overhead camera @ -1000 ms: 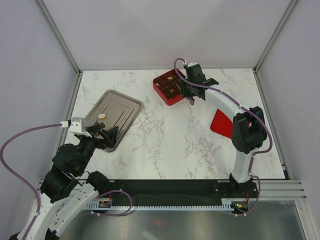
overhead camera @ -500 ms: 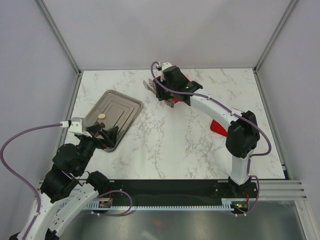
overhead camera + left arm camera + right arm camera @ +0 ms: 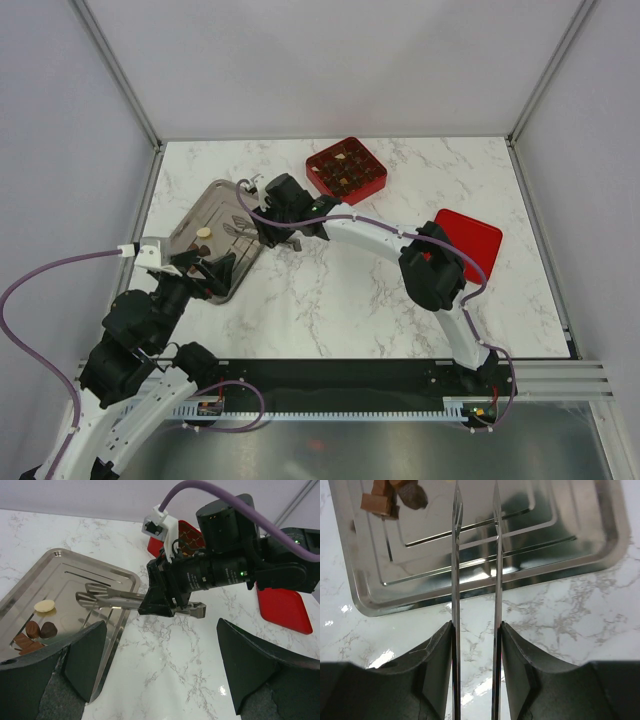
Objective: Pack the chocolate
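Several chocolate pieces lie on the steel tray point(image 3: 245, 205): a cream one point(image 3: 204, 232) and dark brown ones point(image 3: 199, 250). In the left wrist view they are the cream piece point(image 3: 44, 606) and the brown pieces point(image 3: 40, 629). My right gripper point(image 3: 279, 213) is shut on metal tongs point(image 3: 238, 228), whose empty, parted tips hover over the tray's middle point(image 3: 485, 540), short of the brown pieces point(image 3: 395, 495). The red gridded box point(image 3: 346, 170) holds several pieces at the back. My left gripper point(image 3: 213, 270) is open and empty at the tray's near edge.
A red lid point(image 3: 468, 243) lies on the marble at the right. The right arm stretches across the table's middle from right to left. In the left wrist view the right gripper point(image 3: 172, 592) hangs just beyond the tray's right rim.
My right arm has swung left from the red box to the tray, carrying the tongs. The box is now uncovered. The left arm has not moved.
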`<state>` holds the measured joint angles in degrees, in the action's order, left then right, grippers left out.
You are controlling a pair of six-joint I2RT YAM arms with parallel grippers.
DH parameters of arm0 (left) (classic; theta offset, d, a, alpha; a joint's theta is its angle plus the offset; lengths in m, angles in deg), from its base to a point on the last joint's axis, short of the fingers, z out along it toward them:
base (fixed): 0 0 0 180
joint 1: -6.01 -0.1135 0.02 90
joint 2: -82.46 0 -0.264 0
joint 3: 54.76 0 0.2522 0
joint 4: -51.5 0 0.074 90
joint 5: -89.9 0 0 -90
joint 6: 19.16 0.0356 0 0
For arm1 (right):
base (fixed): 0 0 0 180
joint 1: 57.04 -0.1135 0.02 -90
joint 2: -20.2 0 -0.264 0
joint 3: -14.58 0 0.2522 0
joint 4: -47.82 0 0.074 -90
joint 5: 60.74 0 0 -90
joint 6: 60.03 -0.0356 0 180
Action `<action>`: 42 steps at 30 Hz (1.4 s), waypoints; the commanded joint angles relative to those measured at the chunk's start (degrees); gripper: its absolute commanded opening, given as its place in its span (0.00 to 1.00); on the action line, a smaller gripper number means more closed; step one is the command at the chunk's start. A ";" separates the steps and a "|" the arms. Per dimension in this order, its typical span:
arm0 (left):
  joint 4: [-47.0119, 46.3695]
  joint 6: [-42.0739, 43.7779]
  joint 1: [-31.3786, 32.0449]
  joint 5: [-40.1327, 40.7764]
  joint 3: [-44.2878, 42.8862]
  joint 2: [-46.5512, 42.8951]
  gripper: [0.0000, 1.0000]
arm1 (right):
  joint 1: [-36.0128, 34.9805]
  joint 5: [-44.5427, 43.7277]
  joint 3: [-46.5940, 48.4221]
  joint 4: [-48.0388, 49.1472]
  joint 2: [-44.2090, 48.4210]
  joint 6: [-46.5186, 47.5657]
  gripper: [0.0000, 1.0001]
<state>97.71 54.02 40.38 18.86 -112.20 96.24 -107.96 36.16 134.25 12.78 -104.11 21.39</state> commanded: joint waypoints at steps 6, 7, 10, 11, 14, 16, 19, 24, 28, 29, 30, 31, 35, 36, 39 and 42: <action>-2.48 2.05 -0.09 0.02 0.00 -0.60 1.00 | -3.13 4.36 5.27 3.87 -4.09 3.92 0.51; -2.48 2.05 -0.09 -0.06 0.00 -0.68 1.00 | -3.22 4.01 5.62 3.96 -4.62 3.92 0.51; -2.56 1.88 -0.09 -0.06 0.00 -0.86 1.00 | -3.57 3.48 7.29 4.31 -6.73 3.83 0.51; -2.48 1.88 -0.09 -0.06 0.00 -0.86 1.00 | -3.58 3.21 7.64 4.58 -7.60 3.83 0.52; -2.48 1.79 -0.09 -0.24 -0.09 -0.86 1.00 | -3.75 2.60 8.70 5.72 -9.19 3.57 0.52; -2.48 1.79 -0.09 -0.15 0.00 -0.77 1.00 | -3.67 2.68 9.49 6.42 -10.42 3.48 0.53; -2.48 1.79 -0.09 -0.15 0.00 -0.86 1.00 | -3.75 2.86 10.98 7.13 -12.26 3.22 0.53; -2.48 1.79 -0.09 -0.07 0.00 -0.77 1.00 | -3.93 2.51 13.62 7.48 -14.64 2.52 0.53; -2.56 1.88 -0.09 0.02 -0.09 -0.60 1.00 | -4.10 2.60 14.67 8.09 -15.87 1.81 0.53; -2.56 1.88 -0.09 0.02 0.00 -0.51 1.00 | -4.19 2.60 14.85 8.09 -16.05 1.81 0.53; -2.56 1.88 -0.09 -0.06 0.00 -0.51 1.00 | -4.37 2.51 15.29 8.18 -16.14 1.81 0.53; -2.65 1.88 -0.09 0.02 0.00 -0.51 1.00 | -4.45 2.25 15.47 8.36 -16.22 1.72 0.52; -2.56 1.88 -0.09 0.11 0.00 -0.60 1.00 | -4.46 1.89 15.99 8.88 -16.40 1.28 0.51; -2.56 1.88 -0.09 0.20 -0.09 -0.60 1.00 | -4.54 1.89 16.00 8.97 -16.40 1.11 0.51; -2.56 1.79 -0.09 0.20 0.00 -0.60 1.00 | -4.72 1.54 16.08 8.97 -16.40 1.20 0.49; -2.48 1.70 -0.09 0.20 0.00 -0.68 1.00 | -4.63 0.49 15.56 9.06 -15.79 1.11 0.46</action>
<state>97.68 54.02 40.38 18.86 -112.20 95.85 -112.18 37.93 147.67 19.25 -120.22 22.92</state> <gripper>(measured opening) 0.993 0.478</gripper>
